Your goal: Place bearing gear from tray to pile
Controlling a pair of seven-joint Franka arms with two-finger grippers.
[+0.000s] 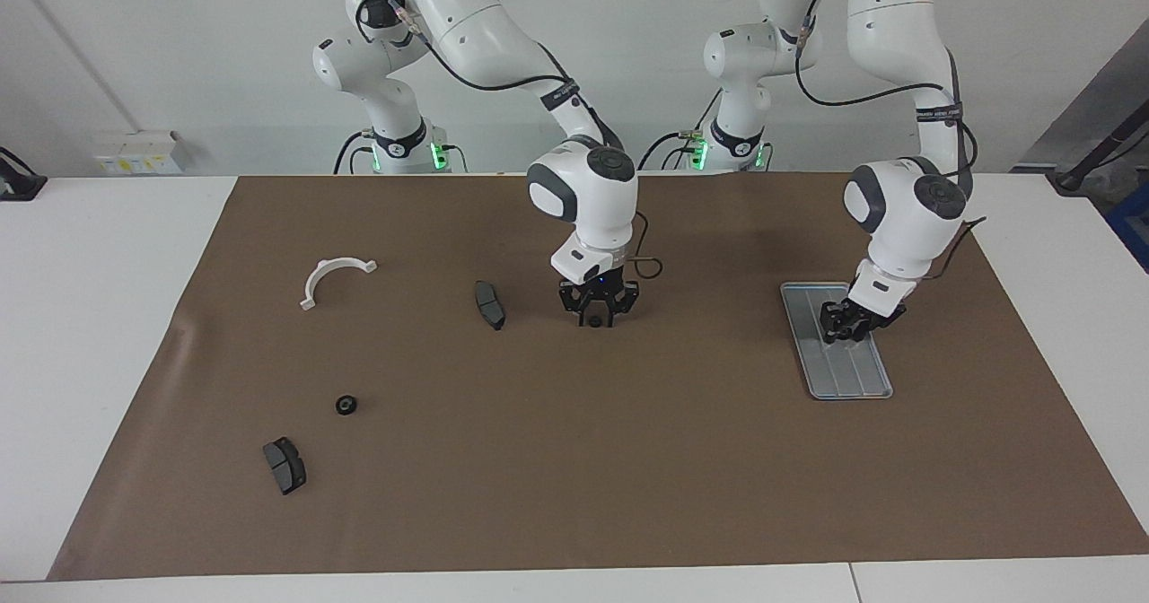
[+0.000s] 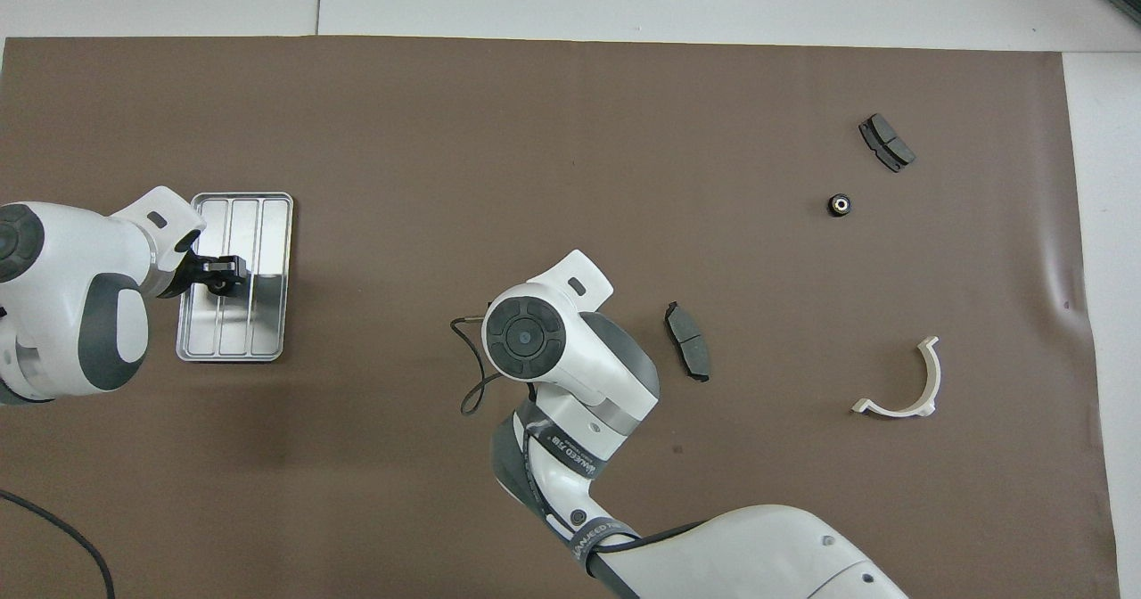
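The silver ridged tray (image 1: pixel 848 374) (image 2: pixel 267 314) lies toward the left arm's end of the table. My left gripper (image 1: pixel 844 328) (image 2: pixel 218 276) is down on it, half open around a small black bearing gear (image 2: pixel 217 285). At the middle of the mat my right gripper (image 1: pixel 594 316) points straight down, half open around another bearing gear (image 1: pixel 593 321) just at the mat's surface. Its wrist hides it in the overhead view. The pile is a white bracket (image 1: pixel 332 273) (image 2: pixel 927 385) and two dark brake pads (image 1: pixel 490 304) (image 1: pixel 285 465). A third gear (image 1: pixel 346 404) (image 2: pixel 839 205) lies among them.
A brown mat (image 1: pixel 628 459) covers most of the white table. One brake pad (image 2: pixel 687 353) lies close beside my right gripper, on the side of the right arm's end of the table. A thin black cable (image 2: pixel 468 376) loops from the right wrist.
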